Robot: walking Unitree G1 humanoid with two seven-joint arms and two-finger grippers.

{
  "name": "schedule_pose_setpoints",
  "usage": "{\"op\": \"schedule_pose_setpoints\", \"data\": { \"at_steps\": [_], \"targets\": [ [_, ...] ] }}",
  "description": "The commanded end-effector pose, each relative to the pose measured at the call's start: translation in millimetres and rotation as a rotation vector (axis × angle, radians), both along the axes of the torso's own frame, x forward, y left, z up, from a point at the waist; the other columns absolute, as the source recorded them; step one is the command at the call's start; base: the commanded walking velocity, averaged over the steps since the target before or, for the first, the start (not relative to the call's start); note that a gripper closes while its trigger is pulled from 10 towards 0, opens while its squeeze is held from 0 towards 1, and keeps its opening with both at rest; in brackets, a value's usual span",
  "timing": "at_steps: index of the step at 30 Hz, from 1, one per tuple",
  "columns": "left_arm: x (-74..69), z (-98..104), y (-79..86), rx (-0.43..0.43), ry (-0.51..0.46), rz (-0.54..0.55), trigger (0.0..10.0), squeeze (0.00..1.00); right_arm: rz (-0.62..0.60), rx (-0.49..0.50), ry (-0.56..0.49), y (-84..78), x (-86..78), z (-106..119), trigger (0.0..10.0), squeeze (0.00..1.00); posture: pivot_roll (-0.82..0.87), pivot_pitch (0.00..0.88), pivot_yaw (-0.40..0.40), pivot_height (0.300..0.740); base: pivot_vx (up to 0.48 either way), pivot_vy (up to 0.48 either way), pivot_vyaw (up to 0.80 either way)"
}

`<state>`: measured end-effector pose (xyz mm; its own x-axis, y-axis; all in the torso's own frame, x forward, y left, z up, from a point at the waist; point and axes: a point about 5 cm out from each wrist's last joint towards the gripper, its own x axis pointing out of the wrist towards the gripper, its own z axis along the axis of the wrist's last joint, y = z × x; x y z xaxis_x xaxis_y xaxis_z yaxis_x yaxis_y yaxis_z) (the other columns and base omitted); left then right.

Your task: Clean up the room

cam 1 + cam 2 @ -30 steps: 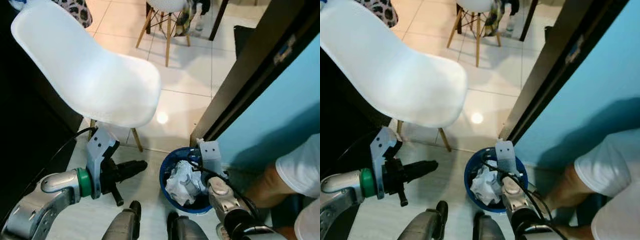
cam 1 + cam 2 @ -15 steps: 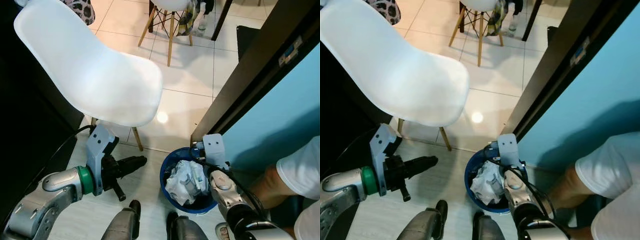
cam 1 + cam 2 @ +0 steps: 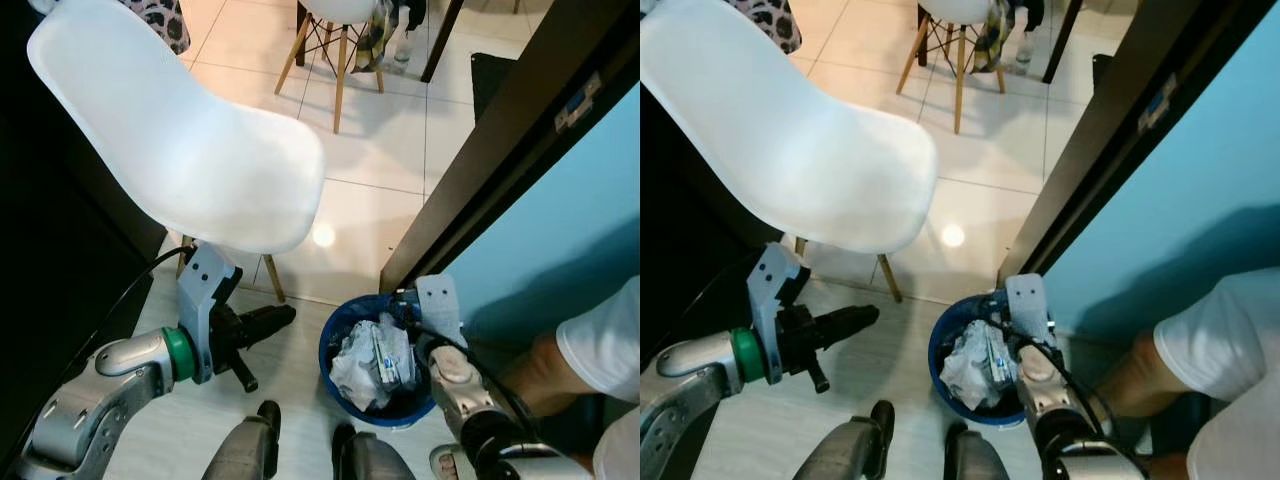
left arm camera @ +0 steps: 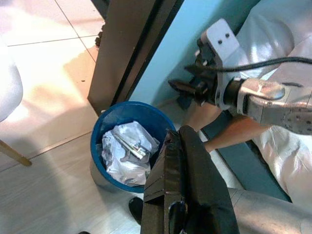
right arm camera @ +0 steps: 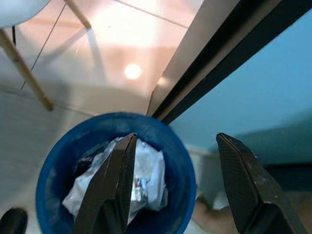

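Pale glossy floor tiles (image 3: 370,160) run beside a dark door frame (image 3: 500,150) and a turquoise wall (image 3: 570,240). A round blue plastic bin (image 3: 340,345), stuffed with crumpled white paper (image 3: 352,362), stands by the frame. The right pincer (image 5: 178,190) hangs above it, fingers spread wide. The left pincer (image 3: 265,322) is closed, in front of a white moulded plastic chair (image 3: 180,140). A person's knee (image 3: 525,370) crowds the bin.

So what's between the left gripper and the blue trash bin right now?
Only bare pale floor, as the left eye view shows. The left gripper hangs beside the blue trash bin, apart from it.
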<state>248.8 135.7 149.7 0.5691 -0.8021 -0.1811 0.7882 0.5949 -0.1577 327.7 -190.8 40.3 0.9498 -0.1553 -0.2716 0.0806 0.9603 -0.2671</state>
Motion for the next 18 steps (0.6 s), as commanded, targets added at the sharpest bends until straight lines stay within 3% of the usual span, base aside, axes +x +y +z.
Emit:
{"op": "schedule_pose_setpoints", "data": {
  "at_steps": [1, 2, 7, 12, 13, 14, 16, 17, 18],
  "targets": [
    [-2.5, -7, 0.5, 0.010, 0.026, 0.004, 10.0, 0.00, -0.010, -0.010, 0.040, -2.6, -5.4, -8, 10.0, 0.10, 0.11, 0.223, 0.077, 0.740, 0.000, 0.000, 0.00],
    [-2.9, -7, 1.0, 0.011, 0.027, 0.013, 10.0, 0.00, -0.001, -0.009, 0.016, -2.4, -0.6, -1, 10.0, 0.00, 0.12, 0.224, 0.073, 0.740, 0.000, 0.000, 0.00],
    [-3.1, -8, 1.9, 0.015, 0.025, 0.028, 10.0, 0.00, 0.008, 0.006, -0.007, 0.5, 1.7, 2, 10.0, 0.00, 0.12, 0.225, 0.069, 0.740, 0.000, 0.000, 0.00],
    [4.5, -13, 5.1, 0.048, -0.015, 0.132, 10.0, 0.00, 0.041, 0.071, -0.075, 13.3, -0.3, 3, 10.0, 0.00, 0.10, 0.206, 0.053, 0.740, 0.000, 0.000, 0.00],
    [16.7, -18, 10.8, 0.089, -0.083, 0.305, 10.0, 0.00, 0.082, 0.132, -0.147, 27.2, -5.4, 5, 10.0, 0.00, 0.07, 0.162, 0.029, 0.740, 0.000, 0.000, 0.00],
    [16.7, -18, 10.8, 0.089, -0.083, 0.305, 10.0, 0.00, 0.082, 0.132, -0.147, 27.2, -5.4, 5, 10.0, 0.00, 0.07, 0.162, 0.029, 0.740, 0.000, 0.000, 0.00],
    [30.7, -22, 17.5, 0.131, -0.207, 0.586, 10.0, 0.00, 0.163, 0.186, -0.309, 47.4, -17.8, 21, 10.0, 0.00, 0.04, 0.118, -0.005, 0.740, 0.000, 0.000, 0.00],
    [30.7, -22, 17.5, 0.131, -0.207, 0.586, 10.0, 0.00, 0.163, 0.186, -0.309, 47.4, -17.8, 21, 10.0, 0.00, 0.04, 0.118, -0.005, 0.740, 0.000, 0.000, 0.00],
    [32.7, -24, 17.4, 0.122, -0.219, 0.651, 10.0, 0.00, 0.181, 0.194, -0.359, 51.0, -21.9, 29, 10.0, 0.00, 0.03, 0.104, -0.019, 0.740, 0.000, 0.000, 0.00]
  ]
}}
